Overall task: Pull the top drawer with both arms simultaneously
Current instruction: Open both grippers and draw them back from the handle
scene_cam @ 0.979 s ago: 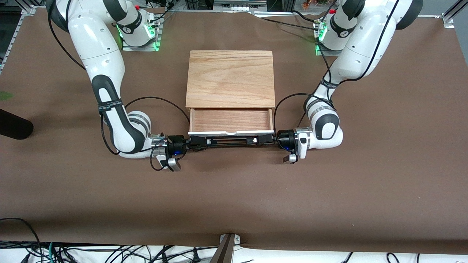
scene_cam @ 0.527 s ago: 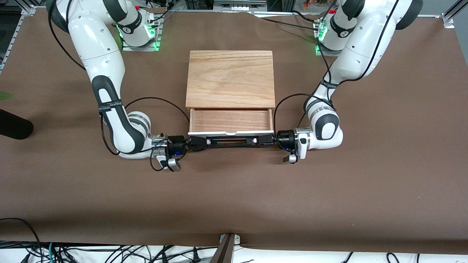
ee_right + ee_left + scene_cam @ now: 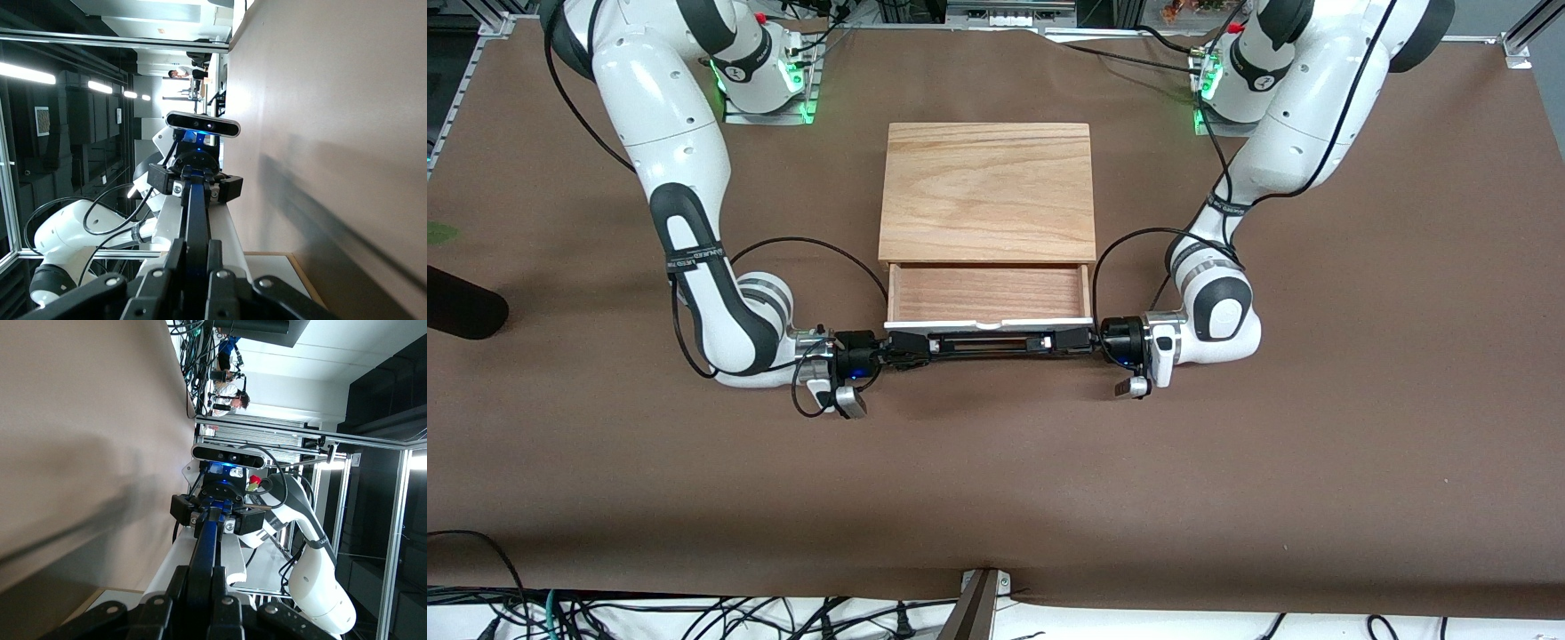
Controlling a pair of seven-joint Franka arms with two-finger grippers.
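left tool (image 3: 1069, 339) and right tool (image 3: 907, 345) both clamped on opposite ends of the top drawer (image 3: 989, 295) handle (image 3: 987, 343)

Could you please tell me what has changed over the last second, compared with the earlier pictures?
Nothing has visibly changed. The top drawer stands just as far out of the cabinet. The left gripper and the right gripper remain shut on the handle, one at each end of it.
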